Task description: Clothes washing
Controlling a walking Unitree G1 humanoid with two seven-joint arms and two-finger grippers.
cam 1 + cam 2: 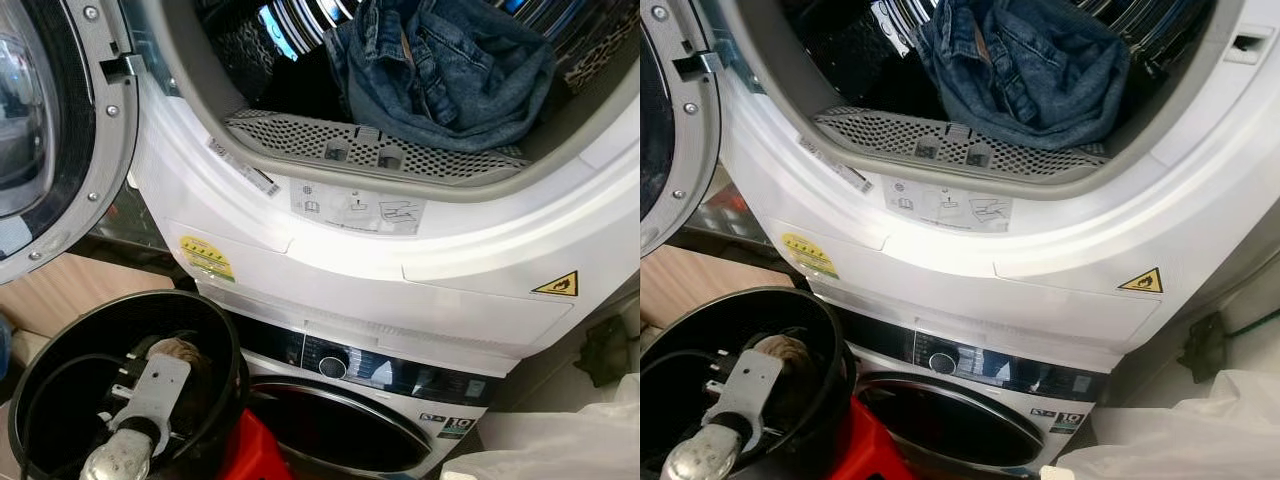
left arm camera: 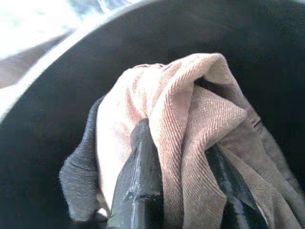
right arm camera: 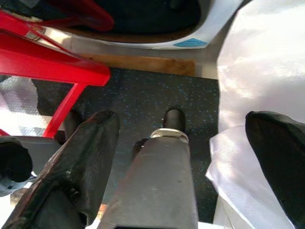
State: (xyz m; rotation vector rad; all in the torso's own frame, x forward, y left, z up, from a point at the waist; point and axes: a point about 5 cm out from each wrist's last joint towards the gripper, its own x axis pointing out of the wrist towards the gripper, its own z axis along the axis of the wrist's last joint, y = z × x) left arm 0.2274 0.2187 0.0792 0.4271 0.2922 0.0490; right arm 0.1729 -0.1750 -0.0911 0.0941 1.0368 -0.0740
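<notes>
Left pincer [image 2: 183, 191] grips tan cloth [image 2: 181, 124] inside bucket [image 1: 215, 330].

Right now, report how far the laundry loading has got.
Done: a denim garment already lies inside the open upper drum. In hand: the left gripper is shut on a beige corduroy garment inside the black basket. Left: lifting that garment into the drum. The right gripper hangs open, idle above the floor.

The top machine [image 1: 400, 250] is white and its round door [image 1: 45, 130] hangs open on the left. Blue jeans [image 1: 440, 70] lie crumpled in its drum. A tan cloth [image 2: 186, 143] sits bunched up in the black bucket [image 1: 60, 380] below
</notes>
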